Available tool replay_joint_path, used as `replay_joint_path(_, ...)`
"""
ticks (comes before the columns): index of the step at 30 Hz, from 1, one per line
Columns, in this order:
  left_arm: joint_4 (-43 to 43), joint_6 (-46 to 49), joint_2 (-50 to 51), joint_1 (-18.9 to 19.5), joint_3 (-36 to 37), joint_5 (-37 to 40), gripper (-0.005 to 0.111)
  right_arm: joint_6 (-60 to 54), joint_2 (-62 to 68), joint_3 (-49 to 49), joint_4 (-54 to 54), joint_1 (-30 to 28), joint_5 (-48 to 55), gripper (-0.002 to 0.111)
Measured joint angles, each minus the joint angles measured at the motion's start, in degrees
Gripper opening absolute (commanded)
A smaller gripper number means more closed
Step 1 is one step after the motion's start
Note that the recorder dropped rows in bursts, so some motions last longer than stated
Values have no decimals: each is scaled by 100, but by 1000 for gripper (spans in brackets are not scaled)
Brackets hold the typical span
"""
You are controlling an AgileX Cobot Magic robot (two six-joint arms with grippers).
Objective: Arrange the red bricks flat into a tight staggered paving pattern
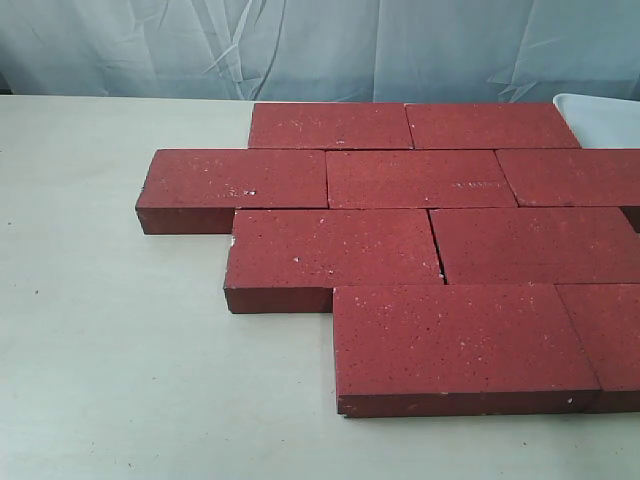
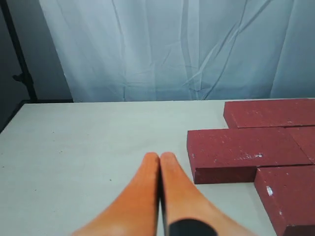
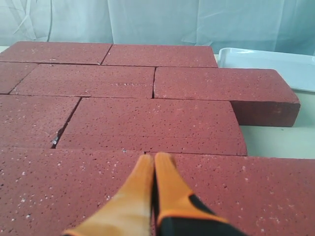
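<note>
Several red bricks (image 1: 420,180) lie flat on the table in staggered rows, edges close together; a thin gap shows between two bricks of the third row (image 1: 437,255). The nearest brick (image 1: 455,340) sits at the front. Neither gripper shows in the exterior view. In the left wrist view my left gripper (image 2: 160,157) is shut and empty, over bare table beside the end of a brick (image 2: 241,155). In the right wrist view my right gripper (image 3: 154,157) is shut and empty, just above the bricks (image 3: 152,120), its tips near a seam between rows.
A white tray (image 1: 600,120) stands at the back right, close to the bricks, also seen as the white tray (image 3: 275,64) in the right wrist view. A pale curtain hangs behind the table. Bare tabletop (image 1: 100,330) stretches left of the bricks.
</note>
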Motion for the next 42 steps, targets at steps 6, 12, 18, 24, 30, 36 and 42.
replay_joint_path(6,0,3,-554,422,1071,-1086,0,0,0,0,0,0,0,-1)
replay_joint_path(12,12,14,-981,484,2259,-2088,0,0,0,0,0,0,0,-1)
replay_joint_path(18,32,14,-1321,494,3395,-2945,0,0,0,0,15,0,0,-1)
replay_joint_path(24,43,14,-1403,494,3655,-2797,0,0,0,0,15,0,0,-1)
replay_joint_path(30,43,14,-1403,494,3655,-2752,0,0,0,0,15,0,0,-1)
replay_joint_path(36,43,14,-1403,494,3655,-2730,0,0,0,0,15,0,0,-1)
replay_joint_path(42,0,38,-1403,494,3655,-2730,0,0,0,0,15,0,0,-1)
